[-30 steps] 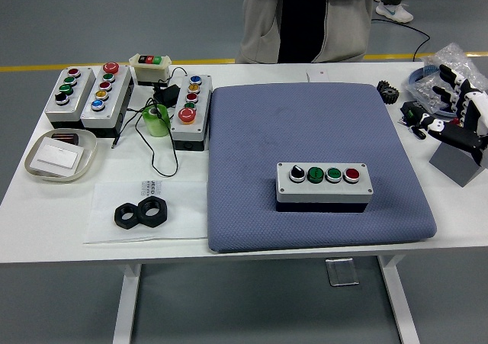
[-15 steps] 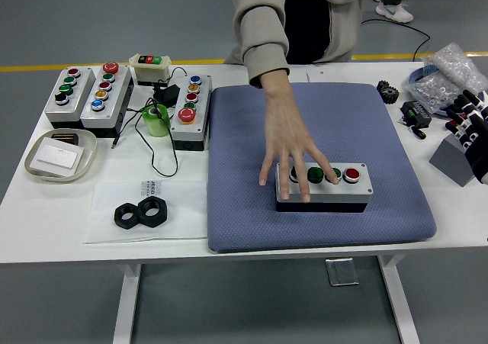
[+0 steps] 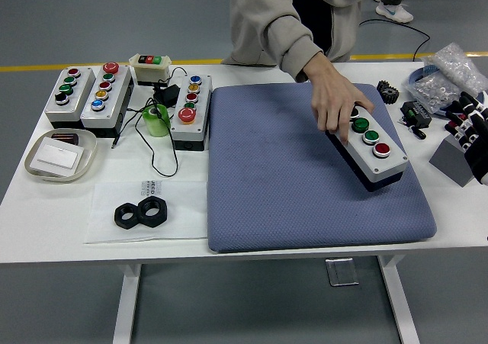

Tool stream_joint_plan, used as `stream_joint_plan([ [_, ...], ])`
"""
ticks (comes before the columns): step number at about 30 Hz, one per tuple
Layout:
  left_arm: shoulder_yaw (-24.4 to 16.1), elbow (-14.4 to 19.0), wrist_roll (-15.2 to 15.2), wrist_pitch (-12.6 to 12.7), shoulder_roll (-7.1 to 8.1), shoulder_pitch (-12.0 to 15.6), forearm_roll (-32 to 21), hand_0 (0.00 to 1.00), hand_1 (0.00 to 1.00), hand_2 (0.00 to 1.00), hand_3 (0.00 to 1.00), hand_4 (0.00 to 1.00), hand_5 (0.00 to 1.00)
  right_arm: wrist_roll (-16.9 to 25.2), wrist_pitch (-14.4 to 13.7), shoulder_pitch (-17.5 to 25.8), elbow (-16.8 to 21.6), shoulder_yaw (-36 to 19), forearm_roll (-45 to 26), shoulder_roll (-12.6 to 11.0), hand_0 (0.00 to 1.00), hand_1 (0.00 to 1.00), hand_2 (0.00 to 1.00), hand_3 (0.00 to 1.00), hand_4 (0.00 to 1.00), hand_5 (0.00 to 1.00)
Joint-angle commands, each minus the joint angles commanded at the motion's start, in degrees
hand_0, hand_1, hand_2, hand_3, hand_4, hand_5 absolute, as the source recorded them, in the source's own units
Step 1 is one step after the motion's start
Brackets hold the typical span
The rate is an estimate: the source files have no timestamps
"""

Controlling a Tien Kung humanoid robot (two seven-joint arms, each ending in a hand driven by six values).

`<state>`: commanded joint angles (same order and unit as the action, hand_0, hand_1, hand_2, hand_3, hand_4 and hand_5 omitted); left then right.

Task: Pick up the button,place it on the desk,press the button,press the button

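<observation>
A grey button box with a black knob, two green buttons and a red button lies at an angle on the right part of the blue pad. A person's hand reaches from the far side and grips the box's far end. My right hand hangs at the picture's right edge, well right of the box, fingers relaxed and holding nothing. My left arm is out of view.
Three more button boxes and a small one stand at the far left with a green tape roll. A tray and black nuts lie front left. A plastic bag, gear and grey block crowd the right edge.
The person's hand came down onto the button box, then dragged it from the pad's middle front to the right side and turned it diagonal. My right hand drew back toward the right edge.
</observation>
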<state>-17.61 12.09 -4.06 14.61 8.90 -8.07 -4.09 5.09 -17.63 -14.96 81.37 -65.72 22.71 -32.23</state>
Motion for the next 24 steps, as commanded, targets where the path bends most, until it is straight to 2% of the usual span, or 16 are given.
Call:
stream_joint_plan([
  [24, -0.1, 0.0, 0.1, 0.0, -0.11, -0.1, 0.1, 0.747, 0.825, 0.856, 0.825, 0.622, 0.998, -0.3, -1.2, -0.1, -0.1, -0.2, -0.6, -0.1, 0.957, 0.878, 0.902, 0.902, 0.640, 0.473],
])
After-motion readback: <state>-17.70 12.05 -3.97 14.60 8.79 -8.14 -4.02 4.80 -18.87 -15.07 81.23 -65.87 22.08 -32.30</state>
